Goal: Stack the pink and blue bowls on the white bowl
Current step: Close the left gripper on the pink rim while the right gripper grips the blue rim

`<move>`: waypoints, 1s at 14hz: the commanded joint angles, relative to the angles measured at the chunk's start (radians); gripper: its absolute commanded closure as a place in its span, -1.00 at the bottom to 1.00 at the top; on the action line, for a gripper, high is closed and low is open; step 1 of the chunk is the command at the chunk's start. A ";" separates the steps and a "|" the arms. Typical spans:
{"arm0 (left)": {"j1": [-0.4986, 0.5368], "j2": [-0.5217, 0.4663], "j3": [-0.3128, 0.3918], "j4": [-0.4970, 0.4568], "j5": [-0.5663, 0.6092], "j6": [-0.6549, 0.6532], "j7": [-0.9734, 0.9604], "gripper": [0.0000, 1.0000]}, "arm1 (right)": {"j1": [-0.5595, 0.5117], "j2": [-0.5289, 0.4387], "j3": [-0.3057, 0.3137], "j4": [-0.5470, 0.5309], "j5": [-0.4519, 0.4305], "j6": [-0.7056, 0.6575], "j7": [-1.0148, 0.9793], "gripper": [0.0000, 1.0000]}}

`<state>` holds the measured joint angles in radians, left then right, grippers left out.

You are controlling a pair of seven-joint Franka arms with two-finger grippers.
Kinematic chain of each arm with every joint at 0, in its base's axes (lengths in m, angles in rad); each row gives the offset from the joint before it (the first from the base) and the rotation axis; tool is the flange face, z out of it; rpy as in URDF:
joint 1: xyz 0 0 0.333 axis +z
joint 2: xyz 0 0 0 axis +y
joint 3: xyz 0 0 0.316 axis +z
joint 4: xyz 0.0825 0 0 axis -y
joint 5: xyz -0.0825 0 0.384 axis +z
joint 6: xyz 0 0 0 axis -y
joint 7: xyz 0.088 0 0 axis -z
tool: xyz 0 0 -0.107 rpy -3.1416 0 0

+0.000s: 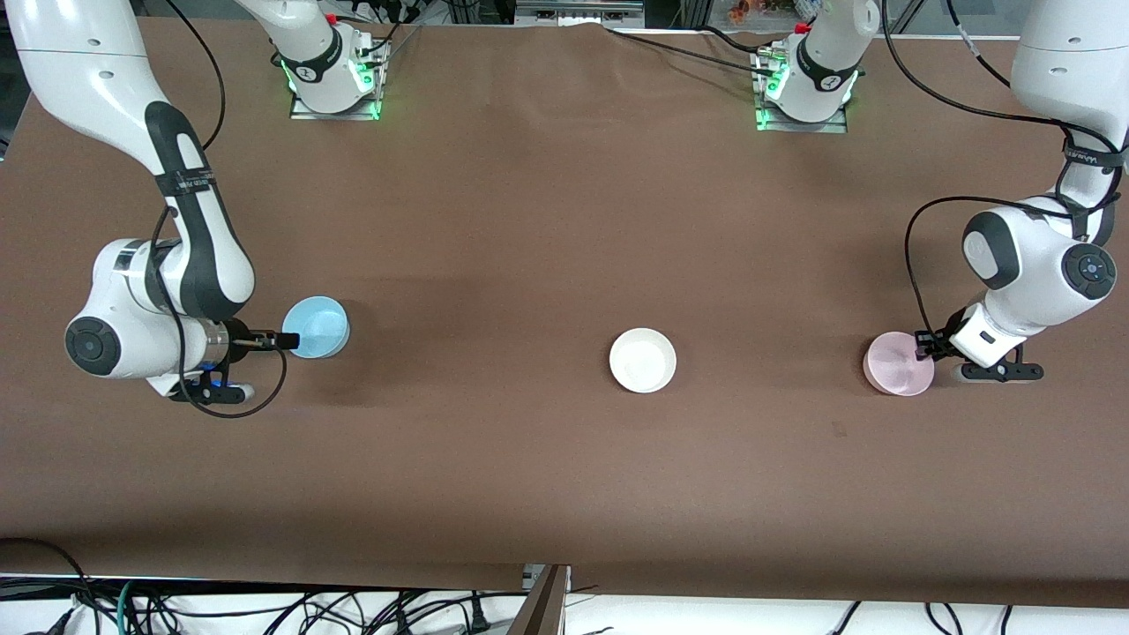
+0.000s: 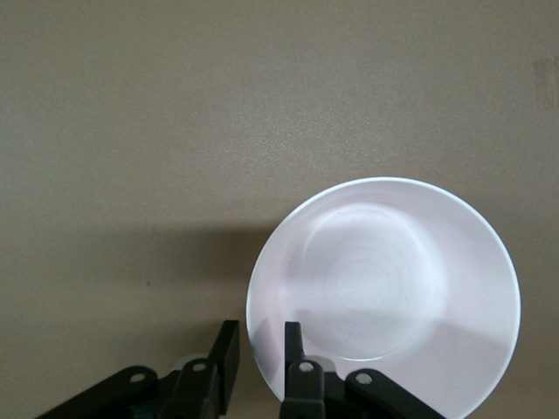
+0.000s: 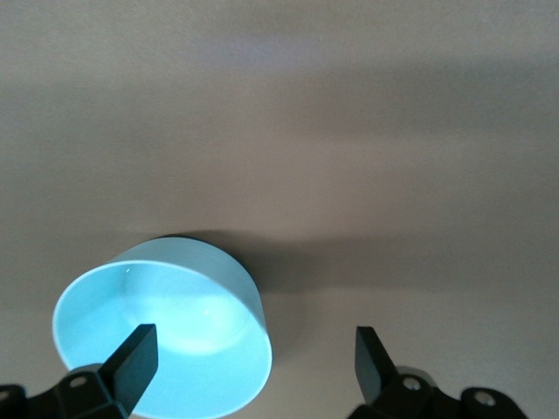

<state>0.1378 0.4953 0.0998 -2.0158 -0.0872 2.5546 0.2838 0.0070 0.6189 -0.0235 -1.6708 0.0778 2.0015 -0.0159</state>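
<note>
Pink bowl: small pale pink plastic bowl (image 1: 899, 363) on brown table (image 1: 547, 220), nearest camera, left arm's end; unstacked.
Left claw (image 2: 259, 349): fingers narrowly apart, straddling its rim; grip uncertain.
White bowl: small white plastic bowl (image 1: 643, 360), mid-table, empty.
Blue bowl: small sky-blue plastic bowl (image 1: 317, 327), right arm's end; unstacked.
Right claw (image 3: 253, 353): wide open, one finger above blue bowl.
Progress: nothing stacked; both lifts remain.

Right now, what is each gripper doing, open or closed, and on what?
Left gripper: jaws straddle the pink bowl rim, narrowed but not clearly clamped.
Right gripper: jaws wide open at the blue bowl, one finger above it, holding nothing.
</note>
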 commanded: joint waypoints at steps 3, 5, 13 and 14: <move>-0.003 -0.004 0.000 0.005 -0.026 0.006 0.041 0.55 | -0.018 -0.021 0.008 -0.072 0.045 0.071 -0.039 -1.00; -0.003 -0.004 0.000 0.006 -0.026 0.006 0.041 0.57 | -0.028 -0.022 0.008 -0.090 0.092 0.088 -0.084 -1.00; -0.004 -0.003 0.000 0.012 -0.026 0.004 0.041 0.93 | -0.041 -0.027 0.008 -0.104 0.115 0.097 -0.143 -0.99; -0.004 -0.003 -0.003 0.014 -0.026 0.004 0.041 0.95 | -0.042 -0.031 0.008 -0.113 0.115 0.114 -0.169 -0.99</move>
<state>0.1377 0.4948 0.0987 -2.0093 -0.0872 2.5566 0.2946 -0.0255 0.6186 -0.0228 -1.7406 0.1716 2.0785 -0.1318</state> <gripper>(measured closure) 0.952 0.000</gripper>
